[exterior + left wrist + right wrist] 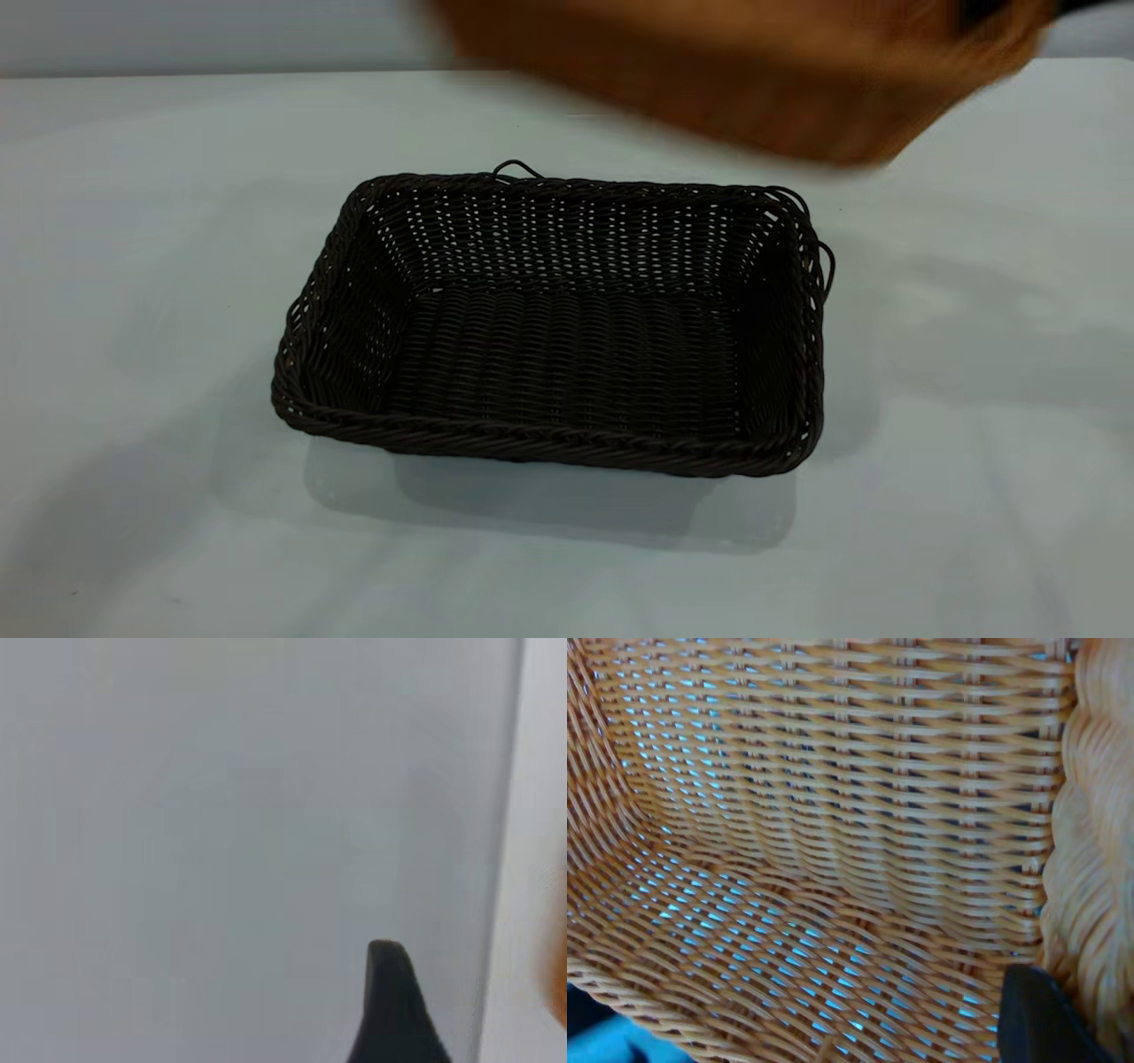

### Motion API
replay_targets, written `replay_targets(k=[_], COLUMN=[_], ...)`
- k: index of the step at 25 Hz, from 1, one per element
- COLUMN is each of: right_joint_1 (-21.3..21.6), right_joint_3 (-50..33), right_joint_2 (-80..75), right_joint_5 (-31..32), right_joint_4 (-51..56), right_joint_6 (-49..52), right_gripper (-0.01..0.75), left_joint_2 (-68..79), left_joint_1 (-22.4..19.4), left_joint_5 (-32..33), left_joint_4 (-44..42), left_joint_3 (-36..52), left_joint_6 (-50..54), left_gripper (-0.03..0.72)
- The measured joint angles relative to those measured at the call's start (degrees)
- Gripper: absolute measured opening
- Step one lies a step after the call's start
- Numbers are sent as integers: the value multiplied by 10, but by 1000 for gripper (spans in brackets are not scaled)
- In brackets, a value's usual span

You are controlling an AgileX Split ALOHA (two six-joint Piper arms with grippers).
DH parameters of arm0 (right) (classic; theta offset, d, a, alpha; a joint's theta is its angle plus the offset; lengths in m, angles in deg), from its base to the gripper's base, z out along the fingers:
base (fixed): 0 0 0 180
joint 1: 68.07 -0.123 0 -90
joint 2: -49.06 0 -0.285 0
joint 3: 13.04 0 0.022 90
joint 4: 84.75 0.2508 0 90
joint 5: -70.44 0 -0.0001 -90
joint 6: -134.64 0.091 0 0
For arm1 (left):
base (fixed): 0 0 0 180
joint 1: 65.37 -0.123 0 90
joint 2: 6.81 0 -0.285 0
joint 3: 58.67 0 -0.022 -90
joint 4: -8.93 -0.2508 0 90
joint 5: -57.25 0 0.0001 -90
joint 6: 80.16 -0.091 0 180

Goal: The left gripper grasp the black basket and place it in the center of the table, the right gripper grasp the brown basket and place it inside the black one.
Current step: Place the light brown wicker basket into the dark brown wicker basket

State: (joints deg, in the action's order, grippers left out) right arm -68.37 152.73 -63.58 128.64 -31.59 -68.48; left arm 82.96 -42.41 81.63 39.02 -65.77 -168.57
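The black basket (567,354) sits upright and empty in the middle of the white table (133,266). The brown basket (753,80) hangs tilted in the air behind it, above its far right corner and apart from it. My right gripper (992,11) is shut on the brown basket's braided rim (1099,859); one dark finger (1045,1019) lies inside against the weave, the other is hidden. My left gripper (496,992) is open and holds nothing, one dark finger (390,1001) in front of the pale wall. A sliver of the brown basket (561,983) shows at that view's edge.
The table's far edge (221,75) meets a pale wall. Bare tabletop lies on both sides of the black basket and in front of it.
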Motion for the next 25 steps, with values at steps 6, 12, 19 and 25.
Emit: replay_targets(k=[6,12,19,25], right_joint_1=[-90,-95,-95,-95], right_joint_3=[0,0,5,56], right_joint_2=[-83,-136,-137,-137], right_joint_5=[-36,-83,-72,48], right_joint_4=[-5,-32,-62,-87], right_joint_6=[2,2,-13,-64], right_gripper=[69,74,263,540], left_joint_2=[-12,-9,-9,-24], left_joint_1=[0,0,0,0], left_joint_5=[8,18,18,41], left_joint_4=[-1,-1,-1,-1], left_joint_3=[3,10,10,10], left_joint_6=[9,20,25,30], left_gripper=[426,426,426,426])
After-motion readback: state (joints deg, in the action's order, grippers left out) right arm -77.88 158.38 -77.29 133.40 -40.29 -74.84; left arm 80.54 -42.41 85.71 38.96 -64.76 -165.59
